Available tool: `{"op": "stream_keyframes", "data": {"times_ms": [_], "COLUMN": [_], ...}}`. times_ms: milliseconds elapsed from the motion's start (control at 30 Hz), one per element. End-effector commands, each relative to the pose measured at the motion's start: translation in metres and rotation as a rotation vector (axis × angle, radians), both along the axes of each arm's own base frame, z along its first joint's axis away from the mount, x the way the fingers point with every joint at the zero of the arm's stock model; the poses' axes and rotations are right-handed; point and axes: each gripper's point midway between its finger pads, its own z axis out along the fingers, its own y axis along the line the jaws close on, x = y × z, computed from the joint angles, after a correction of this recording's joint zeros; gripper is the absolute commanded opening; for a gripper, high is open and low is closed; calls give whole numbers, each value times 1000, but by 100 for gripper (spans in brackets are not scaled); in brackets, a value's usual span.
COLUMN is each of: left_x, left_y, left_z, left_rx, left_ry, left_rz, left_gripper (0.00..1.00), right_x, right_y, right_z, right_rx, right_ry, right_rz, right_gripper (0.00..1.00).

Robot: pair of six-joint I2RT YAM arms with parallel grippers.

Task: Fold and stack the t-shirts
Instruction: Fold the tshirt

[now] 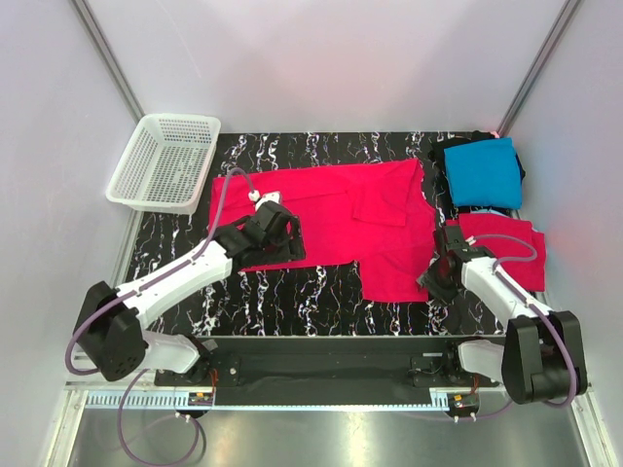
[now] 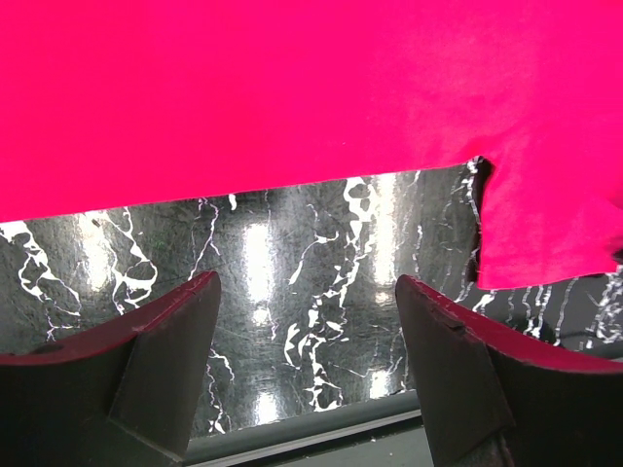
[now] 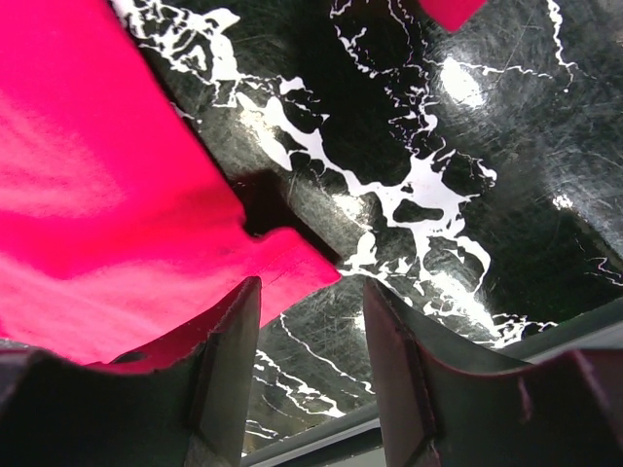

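A bright pinkish-red t-shirt (image 1: pixel 341 214) lies spread flat across the middle of the black marbled table (image 1: pixel 292 292). My left gripper (image 1: pixel 277 241) hovers over its near left hem, open. In the left wrist view the hem (image 2: pixel 292 117) lies just beyond my open left gripper (image 2: pixel 307 297), with bare table between the jaws. My right gripper (image 1: pixel 438 277) is at the shirt's near right corner. That corner (image 3: pixel 292 258) lies just ahead of my open right gripper (image 3: pixel 311 292), its tip nearer the right finger. A folded turquoise t-shirt (image 1: pixel 484 172) rests on a black t-shirt (image 1: pixel 454 148) at the back right. A second red t-shirt (image 1: pixel 514 243) lies below them.
A white mesh basket (image 1: pixel 165 161) stands at the back left, off the table's corner. White walls with metal posts (image 1: pixel 531 73) close in the sides and back. The table's near edge (image 1: pixel 321 336) runs just in front of the arm bases.
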Motion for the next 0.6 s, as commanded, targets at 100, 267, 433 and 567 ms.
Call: {"op": "stream_keyframes", "data": {"times_ms": [100, 267, 433, 567], "left_x": [8, 8, 7, 7], "left_y": [3, 5, 7, 8], "left_z": [25, 24, 26, 30], "left_rx": [-39, -40, -40, -46], "left_ry": [-78, -75, -80, -89], "left_rz": [17, 21, 22, 28], "left_gripper": [79, 79, 79, 79], "right_x": [10, 13, 15, 14], "right_y": [7, 12, 16, 17], "right_z": [-1, -5, -5, -5], "right_rx": [22, 46, 64, 73], "right_ry": [-13, -7, -3, -3], "right_rz": [19, 35, 47, 45], "right_gripper": [52, 48, 43, 43]}}
